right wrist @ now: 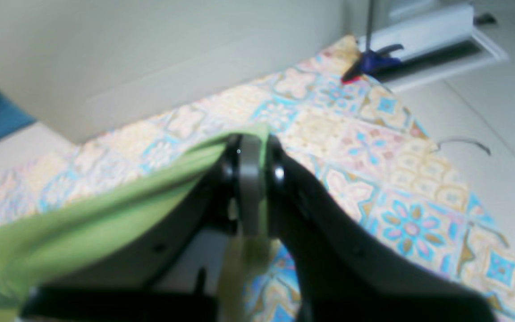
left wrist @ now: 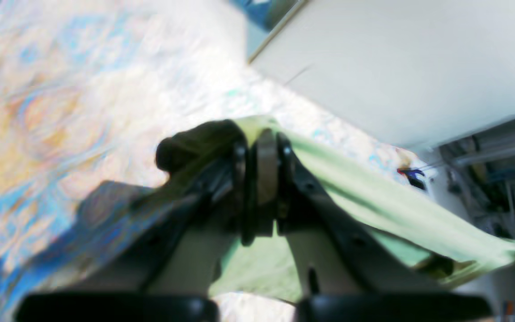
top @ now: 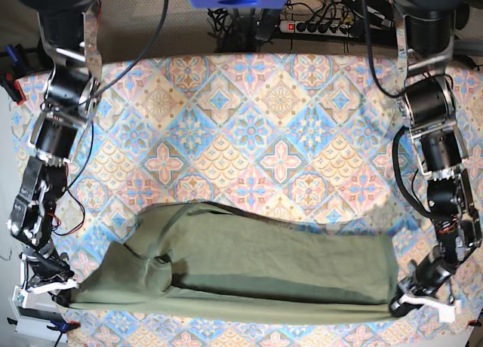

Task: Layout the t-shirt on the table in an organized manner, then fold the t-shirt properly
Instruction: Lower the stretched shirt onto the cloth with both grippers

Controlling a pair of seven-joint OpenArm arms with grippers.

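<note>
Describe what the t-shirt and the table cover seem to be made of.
The t-shirt: soft matte olive knit, probably cotton; it sags and creases where it is stretched between the arms. The table cover: a thin printed sheet, cloth or possibly vinyl; the flat patterned tiles show no weave at this sharpness.

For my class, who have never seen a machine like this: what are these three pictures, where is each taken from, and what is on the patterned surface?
This is a robot with two arms. The base picture looks down on the table, covered in a colourful tiled cloth. An olive-green t-shirt lies stretched across its near edge. The other two pictures come from cameras on the arms' wrists, looking along each claw. The left claw, on the right side of the base picture, is shut on one end of the shirt. The right claw, on the left there, is shut on the other end. Both wrist pictures are blurred. A clamp sits at the table's corner.
</note>
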